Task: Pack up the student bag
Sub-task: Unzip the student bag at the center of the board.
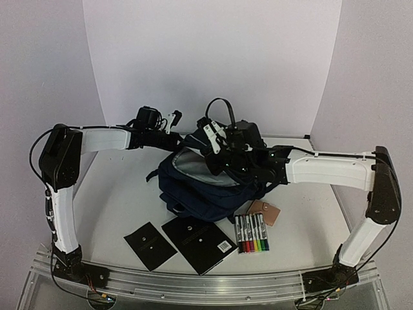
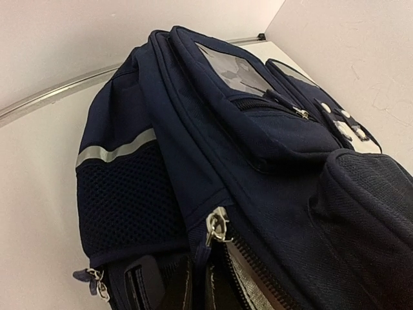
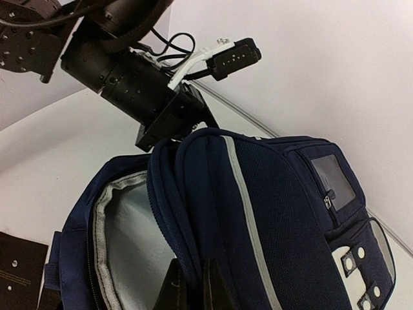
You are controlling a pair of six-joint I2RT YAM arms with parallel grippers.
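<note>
**Bag open, nothing packed yet**

The student bag (image 1: 193,187) lies mid-table, main compartment unzipped, grey lining (image 1: 190,161) showing. My left gripper (image 2: 197,278) is pressed together on the bag's rim by the zipper. My right gripper (image 3: 192,268) pinches the rim fabric on the other side of the mouth. I judge I'm at the hold-open step. All still outside, on the near side of the bag: small black booklet (image 1: 150,244), large black notebook (image 1: 201,243), marker set (image 1: 251,234), brown leather pouch (image 1: 266,212). Bag interior partly hidden.
</note>
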